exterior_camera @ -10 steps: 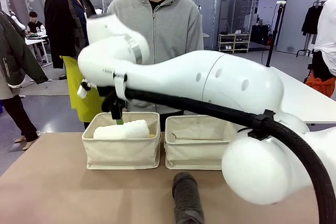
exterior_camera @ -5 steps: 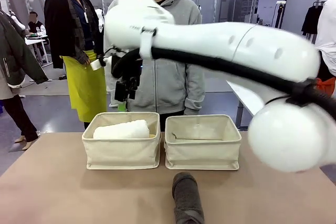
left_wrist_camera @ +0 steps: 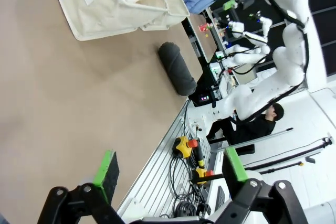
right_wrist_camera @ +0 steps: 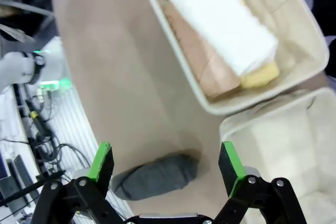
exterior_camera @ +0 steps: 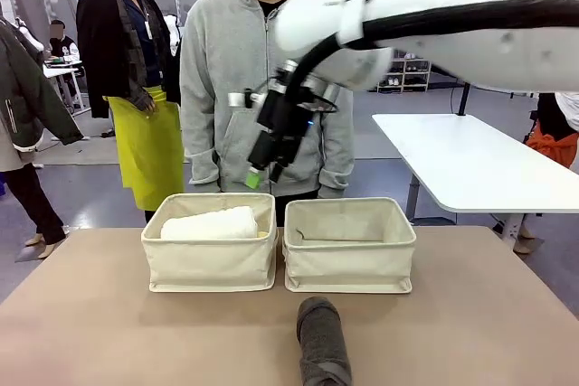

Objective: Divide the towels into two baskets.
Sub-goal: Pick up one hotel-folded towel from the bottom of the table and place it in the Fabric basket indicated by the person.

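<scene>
White towel (exterior_camera: pixel 210 223) lies in left basket (exterior_camera: pixel 210 267), grey towel (exterior_camera: pixel 323 341) on counter (exterior_camera: pixel 109 323); right pincer (exterior_camera: pixel 264 174) and left pincer (left_wrist_camera: pixel 170 169) gape empty.

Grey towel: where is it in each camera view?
Front view: grey towel bottom centre.
Left wrist view: upper middle.
Right wrist view: bottom, left of centre.
Shared landmark: basket holding the white towel, near it in all three.

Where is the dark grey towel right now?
In the front view, the dark grey towel lies on the table just before the right basket, nearer the robot.
</scene>
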Robot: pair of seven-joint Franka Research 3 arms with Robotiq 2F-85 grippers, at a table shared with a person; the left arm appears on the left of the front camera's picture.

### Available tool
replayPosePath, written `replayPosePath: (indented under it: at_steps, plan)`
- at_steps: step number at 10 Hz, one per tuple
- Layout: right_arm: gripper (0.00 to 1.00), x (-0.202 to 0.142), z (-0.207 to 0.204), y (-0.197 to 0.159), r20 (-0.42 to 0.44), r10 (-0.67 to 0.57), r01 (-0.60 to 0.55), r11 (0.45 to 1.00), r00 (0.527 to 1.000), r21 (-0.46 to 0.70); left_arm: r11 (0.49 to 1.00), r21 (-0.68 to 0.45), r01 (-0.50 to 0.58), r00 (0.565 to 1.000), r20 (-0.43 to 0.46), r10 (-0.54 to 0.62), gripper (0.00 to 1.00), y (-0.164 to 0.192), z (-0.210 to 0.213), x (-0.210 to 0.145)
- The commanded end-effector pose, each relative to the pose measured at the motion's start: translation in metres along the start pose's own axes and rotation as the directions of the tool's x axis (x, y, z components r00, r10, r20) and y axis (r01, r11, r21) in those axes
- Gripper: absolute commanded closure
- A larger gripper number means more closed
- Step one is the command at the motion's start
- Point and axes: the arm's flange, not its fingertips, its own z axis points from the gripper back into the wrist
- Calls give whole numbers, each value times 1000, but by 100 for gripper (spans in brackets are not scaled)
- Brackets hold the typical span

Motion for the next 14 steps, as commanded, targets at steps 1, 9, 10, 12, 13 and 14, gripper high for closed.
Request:
replayPosePath:
  at_steps: [1,9,10,12,13,14]
  plan:
    - [0,-179,-26,34,133,-31,22,997,991,67,1000,5,6,1000,-2,-6,0,-4,3,-2]
    - [0,-282,-13,-1,283,-199,139,966,938,220,1000,5,6,1000,-2,-6,0,-4,3,-2]
    - [0,-282,-13,-1,283,-199,139,966,938,220,1000,5,6,1000,-2,-6,0,-4,3,-2]
    - [0,-282,-13,-1,283,-199,139,966,938,220,1000,5,6,1000,-2,-6,0,-4,3,-2]
    - [0,-282,-13,-1,283,-199,139,966,938,220,1000,5,6,1000,-2,-6,0,-4,3,-2]
    - [0,-284,-12,-1,290,-192,130,967,938,217,1000,5,6,1000,-2,-6,0,-4,3,-2]
